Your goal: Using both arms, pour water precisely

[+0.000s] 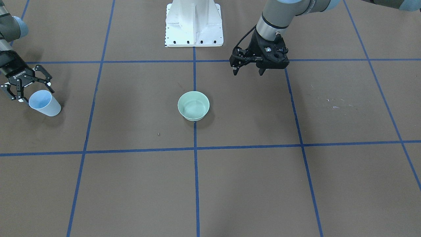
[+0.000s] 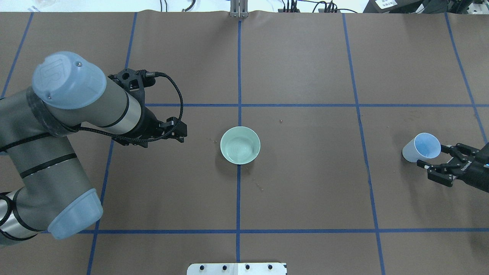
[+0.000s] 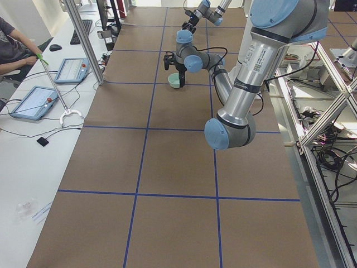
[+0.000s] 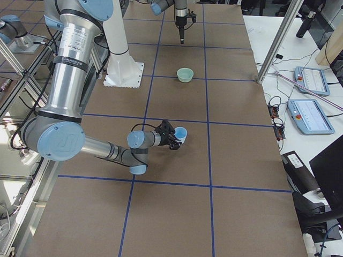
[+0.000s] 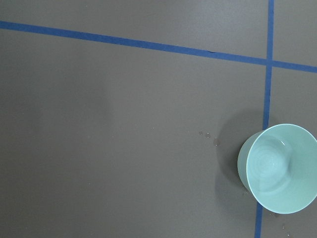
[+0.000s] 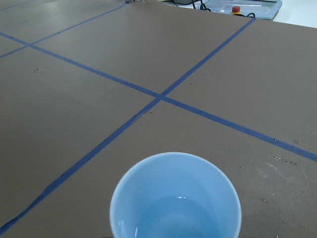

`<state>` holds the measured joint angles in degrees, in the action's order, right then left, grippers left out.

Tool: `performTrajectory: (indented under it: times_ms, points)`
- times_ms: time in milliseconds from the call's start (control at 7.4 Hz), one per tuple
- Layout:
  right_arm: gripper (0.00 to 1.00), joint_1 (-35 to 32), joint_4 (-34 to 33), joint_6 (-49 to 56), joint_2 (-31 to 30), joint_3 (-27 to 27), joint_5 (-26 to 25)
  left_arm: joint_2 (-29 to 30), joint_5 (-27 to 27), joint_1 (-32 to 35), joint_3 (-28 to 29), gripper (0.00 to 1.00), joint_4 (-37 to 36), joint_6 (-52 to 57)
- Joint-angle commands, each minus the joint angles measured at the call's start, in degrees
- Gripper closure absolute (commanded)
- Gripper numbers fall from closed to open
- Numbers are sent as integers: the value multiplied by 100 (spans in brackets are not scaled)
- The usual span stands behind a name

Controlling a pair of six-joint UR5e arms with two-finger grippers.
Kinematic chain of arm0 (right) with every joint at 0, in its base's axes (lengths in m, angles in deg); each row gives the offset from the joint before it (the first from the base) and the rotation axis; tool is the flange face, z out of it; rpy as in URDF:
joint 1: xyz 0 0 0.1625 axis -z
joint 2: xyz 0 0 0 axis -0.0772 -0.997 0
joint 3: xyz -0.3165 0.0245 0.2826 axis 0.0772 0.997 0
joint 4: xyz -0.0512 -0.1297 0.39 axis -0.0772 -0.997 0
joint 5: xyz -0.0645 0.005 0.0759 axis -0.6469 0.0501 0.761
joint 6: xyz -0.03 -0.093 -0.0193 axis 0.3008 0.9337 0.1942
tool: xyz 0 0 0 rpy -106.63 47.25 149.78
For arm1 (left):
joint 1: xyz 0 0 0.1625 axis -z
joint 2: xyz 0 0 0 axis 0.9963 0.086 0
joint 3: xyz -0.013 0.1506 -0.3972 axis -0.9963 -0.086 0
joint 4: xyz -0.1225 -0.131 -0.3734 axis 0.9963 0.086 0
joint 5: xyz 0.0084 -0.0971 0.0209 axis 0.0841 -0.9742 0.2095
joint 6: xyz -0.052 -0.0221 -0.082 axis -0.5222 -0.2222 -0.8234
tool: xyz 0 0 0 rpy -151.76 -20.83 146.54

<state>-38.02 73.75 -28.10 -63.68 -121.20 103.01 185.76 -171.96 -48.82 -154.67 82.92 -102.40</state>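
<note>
The right end effector [image 1: 35,94] is spread open, its 2 fingers on either side of the cup [image 1: 45,103] of water [image 6: 173,218]. The left end effector [image 1: 248,70] is also open and holds nothing, near the bowl [image 1: 193,105].

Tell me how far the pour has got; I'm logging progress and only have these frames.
Done: nothing for certain; a few droplets lie beside the green bowl, whose contents I can't judge. In hand: the right gripper sits open at the blue cup, which holds a little water. The left gripper hangs open, empty. Left: grip, carry, pour.
</note>
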Motion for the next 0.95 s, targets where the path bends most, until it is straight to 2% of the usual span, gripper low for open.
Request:
performTrajectory:
  times_ms: [0, 541, 811]
  points:
    - [9, 81, 193, 0, 277, 293, -191, 3, -1, 5, -9, 1, -22, 9]
    - [9, 90, 369, -9, 288, 339, -315, 38, -1, 5, -35, 1, -92, 9]
    - [9, 90, 369, -9, 323, 347, -385, 257, -1, 5, -79, 1, -486, 9]
